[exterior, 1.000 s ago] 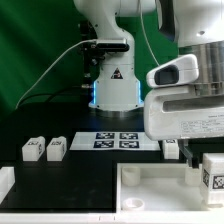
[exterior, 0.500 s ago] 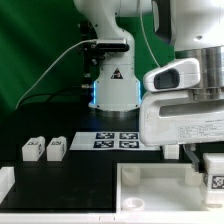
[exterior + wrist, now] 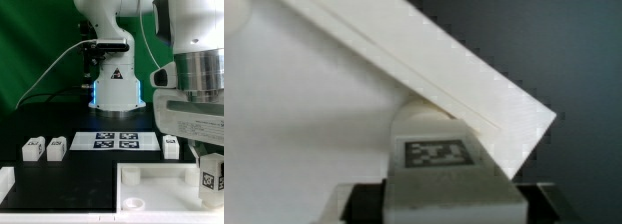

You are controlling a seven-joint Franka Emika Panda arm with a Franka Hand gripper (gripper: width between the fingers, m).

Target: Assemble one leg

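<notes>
**Exterior view.** The arm rises from its base [image 3: 112, 90] at rear centre. It reaches forward to the exterior view's right, with the wrist pointing straight down. The gripper [image 3: 207, 158] hangs low over the right-hand corner of the white tray [image 3: 150, 186].

A triangular warning sticker [image 3: 114, 72] is on the base; no text can be read. The marker board [image 3: 115, 140] shows four square tags.

The leg [image 3: 212, 180] sits directly under the gripper, tag facing the camera, at the tray's right edge. Whether it touches the tray cannot be told. Two other legs [image 3: 43, 149] lie close together on the left. A fourth leg [image 3: 171, 146] lies just behind the tray.

**Wrist view.** The gripper [image 3: 441, 198] is closed narrowly on the leg [image 3: 438, 150]. A dark finger [image 3: 352, 204] presses each side of it. The tag on the leg is blurred. A raised rim of the tray [image 3: 420, 70] runs diagonally, meeting the leg's far end.
</notes>
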